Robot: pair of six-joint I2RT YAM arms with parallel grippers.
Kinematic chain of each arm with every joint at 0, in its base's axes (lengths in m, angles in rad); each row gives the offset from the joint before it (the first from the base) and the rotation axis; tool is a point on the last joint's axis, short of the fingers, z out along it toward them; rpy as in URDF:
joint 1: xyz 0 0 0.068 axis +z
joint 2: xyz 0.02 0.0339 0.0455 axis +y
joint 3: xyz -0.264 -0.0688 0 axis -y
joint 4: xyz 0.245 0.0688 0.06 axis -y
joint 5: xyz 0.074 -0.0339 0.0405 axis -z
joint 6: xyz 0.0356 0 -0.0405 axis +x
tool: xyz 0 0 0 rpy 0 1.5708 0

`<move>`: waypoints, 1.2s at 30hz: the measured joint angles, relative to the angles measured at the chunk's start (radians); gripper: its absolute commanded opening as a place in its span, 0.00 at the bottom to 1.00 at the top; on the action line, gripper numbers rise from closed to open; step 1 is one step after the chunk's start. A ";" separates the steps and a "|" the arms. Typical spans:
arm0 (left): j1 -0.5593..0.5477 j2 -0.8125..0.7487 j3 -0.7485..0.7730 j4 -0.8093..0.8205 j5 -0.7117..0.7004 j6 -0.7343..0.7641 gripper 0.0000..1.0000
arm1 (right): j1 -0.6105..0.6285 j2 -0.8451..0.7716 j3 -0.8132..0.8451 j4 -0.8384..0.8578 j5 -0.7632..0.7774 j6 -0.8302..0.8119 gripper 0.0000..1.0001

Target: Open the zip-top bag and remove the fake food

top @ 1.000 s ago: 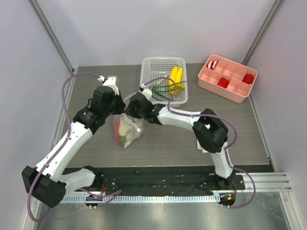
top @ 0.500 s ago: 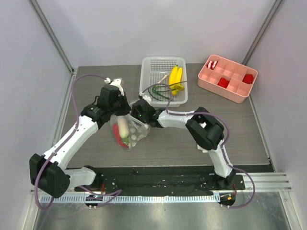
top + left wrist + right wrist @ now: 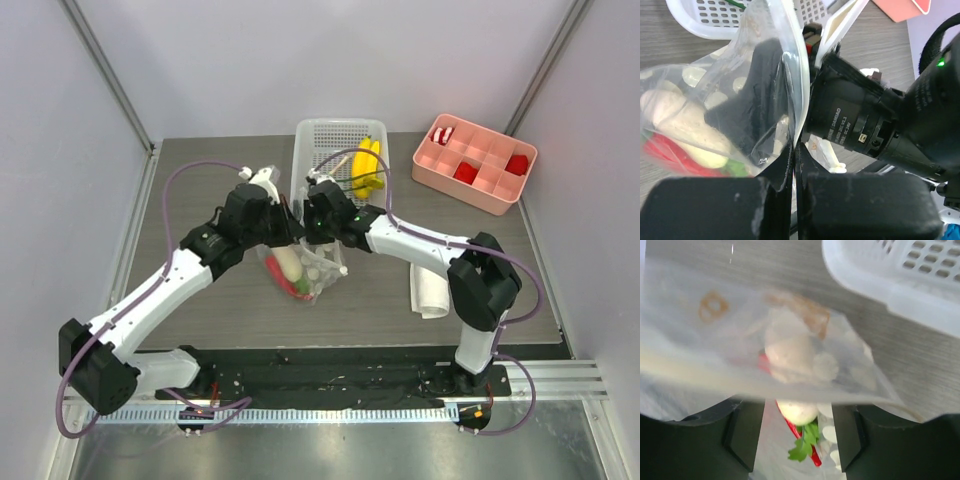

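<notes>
Carried rightward, the zip-top bag (image 3: pixel 308 268) now sits just before the basket (image 3: pixel 320 140), left end effector (image 3: pixel 792 160) pinching its rim, right end effector (image 3: pixel 796 412) open at its mouth; slick film could slip, spilling radish (image 3: pixel 284 264) and chili (image 3: pixel 293 288).

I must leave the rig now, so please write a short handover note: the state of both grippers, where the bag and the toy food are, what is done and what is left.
Left gripper: shut on an edge of the zip-top bag.
Right gripper: open, at the bag.
Inside the bag: white radish and red chili.
In the white basket: banana bunch.
Done: the bag looks open and the banana bunch is out.
Left: take out the radish and chili.
</notes>
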 measured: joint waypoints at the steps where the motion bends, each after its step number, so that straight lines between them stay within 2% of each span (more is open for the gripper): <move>1: -0.002 -0.006 -0.001 -0.003 -0.006 -0.003 0.00 | 0.000 -0.003 0.000 -0.011 -0.016 -0.008 0.64; 4: -0.003 -0.043 -0.027 -0.005 -0.048 -0.004 0.00 | 0.018 -0.004 -0.005 -0.038 -0.059 -0.036 0.69; 11: -0.010 -0.162 -0.153 -0.027 -0.122 -0.027 0.00 | 0.095 0.047 0.000 -0.054 -0.062 -0.085 0.71; 16: -0.004 -0.250 -0.238 -0.070 -0.221 -0.046 0.00 | 0.135 0.124 0.001 -0.049 -0.066 -0.117 0.70; 22: -0.002 -0.376 -0.333 -0.108 -0.284 -0.096 0.00 | 0.167 0.142 -0.007 -0.013 -0.100 -0.142 0.69; 25: -0.002 -0.394 -0.351 -0.119 -0.297 -0.108 0.00 | 0.174 0.152 -0.008 0.006 -0.109 -0.149 0.71; 29: -0.002 -0.389 -0.352 -0.127 -0.300 -0.112 0.00 | 0.175 0.181 -0.008 0.036 -0.132 -0.151 0.80; 33: 0.000 -0.396 -0.352 -0.138 -0.311 -0.113 0.00 | 0.177 0.190 -0.010 0.055 -0.155 -0.146 0.80; 36: 0.000 -0.403 -0.352 -0.143 -0.318 -0.113 0.00 | 0.179 0.209 -0.010 0.079 -0.166 -0.134 0.75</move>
